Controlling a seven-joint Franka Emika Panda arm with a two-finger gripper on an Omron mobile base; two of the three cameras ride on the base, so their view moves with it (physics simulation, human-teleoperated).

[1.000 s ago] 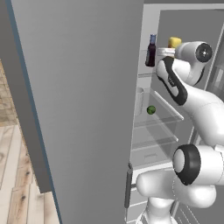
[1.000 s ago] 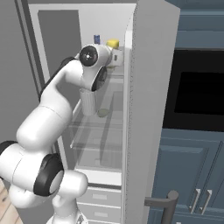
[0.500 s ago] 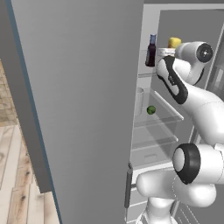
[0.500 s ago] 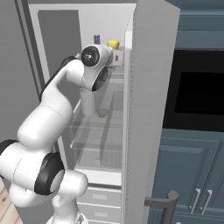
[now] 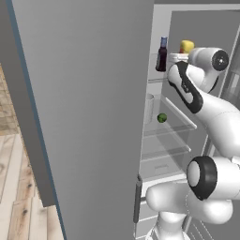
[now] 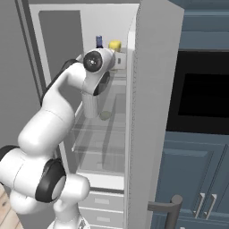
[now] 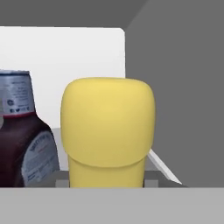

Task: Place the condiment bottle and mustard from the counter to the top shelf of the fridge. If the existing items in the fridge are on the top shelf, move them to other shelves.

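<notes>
The fridge (image 5: 84, 117) stands open. On its top shelf (image 5: 158, 78) the dark condiment bottle (image 5: 161, 55) (image 6: 99, 41) (image 7: 26, 140) stands upright with its blue cap on. Just to its right is the yellow mustard (image 5: 186, 46) (image 6: 115, 45) (image 7: 107, 131). My gripper (image 7: 107, 183) is at that shelf, shut on the mustard's lower body, and its white hand (image 5: 177, 59) (image 6: 120, 60) hides the bottle's base. One shelf down sit the existing items: the green ball (image 5: 161, 117) (image 6: 105, 115) and the pale cylinder (image 5: 149, 108) (image 6: 91, 105). The counter is out of view.
The big grey door (image 5: 70, 140) stands swung out on the left, over wood floor (image 5: 11, 178). The fridge's other open door borders a black oven (image 6: 203, 94) and blue-grey cabinets (image 6: 197, 179). Lower racks (image 5: 164, 150) and white drawers (image 6: 100, 208) lie below.
</notes>
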